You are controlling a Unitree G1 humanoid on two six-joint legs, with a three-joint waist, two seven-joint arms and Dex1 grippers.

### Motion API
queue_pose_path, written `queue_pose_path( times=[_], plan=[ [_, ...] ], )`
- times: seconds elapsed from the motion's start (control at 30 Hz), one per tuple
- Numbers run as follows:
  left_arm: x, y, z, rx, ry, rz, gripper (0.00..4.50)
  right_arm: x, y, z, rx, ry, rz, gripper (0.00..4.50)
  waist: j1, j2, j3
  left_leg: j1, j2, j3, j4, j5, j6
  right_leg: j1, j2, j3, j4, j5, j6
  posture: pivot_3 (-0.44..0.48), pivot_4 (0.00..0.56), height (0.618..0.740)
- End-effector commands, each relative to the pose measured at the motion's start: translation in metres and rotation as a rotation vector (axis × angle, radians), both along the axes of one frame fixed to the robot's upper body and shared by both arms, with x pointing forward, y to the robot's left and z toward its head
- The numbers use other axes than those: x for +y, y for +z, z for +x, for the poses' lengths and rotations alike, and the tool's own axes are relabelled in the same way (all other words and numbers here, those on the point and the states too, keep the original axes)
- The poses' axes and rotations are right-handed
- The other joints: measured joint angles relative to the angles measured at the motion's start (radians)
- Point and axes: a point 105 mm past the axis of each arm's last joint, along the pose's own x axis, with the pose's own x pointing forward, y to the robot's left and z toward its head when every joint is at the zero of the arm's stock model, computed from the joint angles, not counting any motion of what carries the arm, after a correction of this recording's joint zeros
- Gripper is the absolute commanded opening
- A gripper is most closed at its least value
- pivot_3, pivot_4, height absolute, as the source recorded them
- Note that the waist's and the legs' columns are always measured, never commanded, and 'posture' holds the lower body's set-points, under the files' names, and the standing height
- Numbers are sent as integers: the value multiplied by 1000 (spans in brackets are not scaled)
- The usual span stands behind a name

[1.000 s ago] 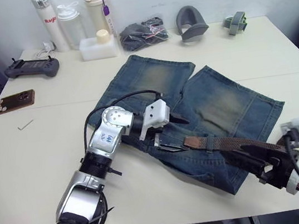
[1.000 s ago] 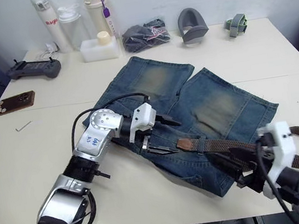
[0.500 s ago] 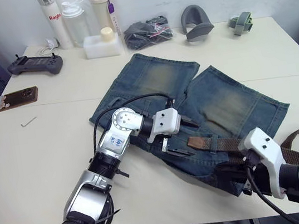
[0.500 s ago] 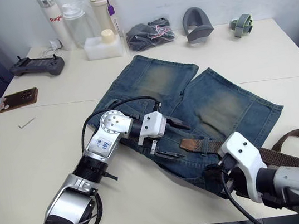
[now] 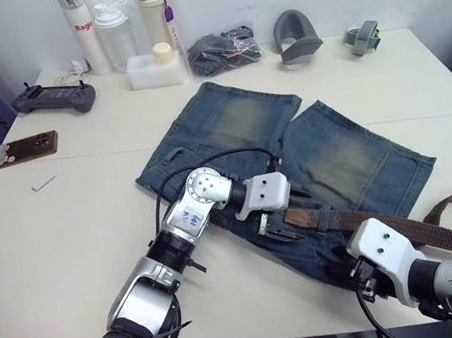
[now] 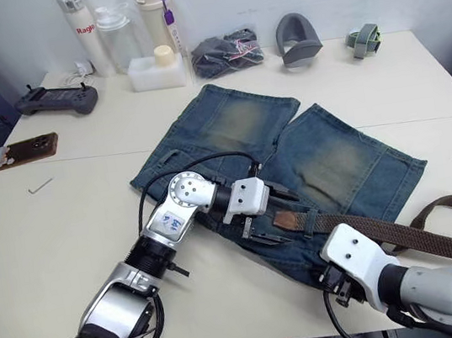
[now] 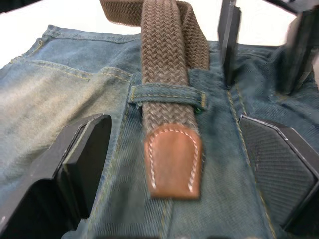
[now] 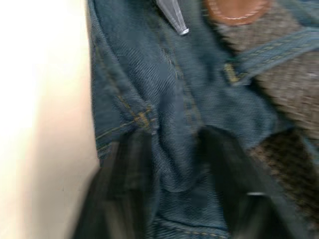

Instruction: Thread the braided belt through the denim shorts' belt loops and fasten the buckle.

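The denim shorts (image 5: 240,120) lie flat mid-table, waistband toward me. The braided belt (image 5: 405,227) runs from the waistband to the right and curls into a loop. Its brown leather tip (image 7: 173,160) pokes out from under one of the belt loops (image 7: 167,94). My left gripper (image 7: 173,134) is open, its fingers (image 7: 84,159) standing either side of that tip. My right gripper (image 8: 174,142) is at the waistband's near edge, below the belt, its fingers (image 8: 124,189) closing around a fold of denim (image 8: 174,164). The buckle is out of view.
Along the far edge stand bottles (image 5: 112,33), a white box (image 5: 151,68), dark bundled fabric (image 5: 221,51) and a grey item (image 5: 296,39). A controller (image 5: 54,97), a phone (image 5: 19,150) and a hex key (image 5: 43,183) lie on the left.
My right gripper came in from the right to the waistband's near edge and began closing on the denim. My left gripper slid right until it straddled the belt tip.
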Motion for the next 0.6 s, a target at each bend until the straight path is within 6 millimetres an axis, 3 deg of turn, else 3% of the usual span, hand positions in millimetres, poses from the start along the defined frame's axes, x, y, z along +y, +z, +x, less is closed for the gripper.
queue_pose_path(
  times=[0.03,0.13,0.27,0.37,0.6],
  plan=[
    [-6,1,-1,-44,3,9,4500,17,-2,-21,35,70,-22,112,0,0,0,0,0,0,0,0,0,0,0,0,0,0,0,0,150,649],
    [-7,-4,4,-52,45,42,3740,19,-1,-20,32,66,-7,0,0,-1,-1,1,0,0,0,-1,1,2,0,0,-1,0,-1,0,150,649],
    [-9,2,15,-92,121,30,2106,21,0,-20,37,63,7,0,0,-2,-1,2,0,0,1,-2,4,3,0,0,-2,0,-1,0,150,649],
    [-9,3,16,-123,119,35,1139,22,0,-19,39,64,18,0,0,-2,-1,2,0,0,1,-2,4,4,0,0,-2,0,-1,0,150,649],
    [-8,1,11,-219,57,46,1139,23,3,-15,30,63,16,0,-2,-2,-2,3,0,0,1,-2,4,4,0,0,-2,0,-1,0,150,649]
  ],
)
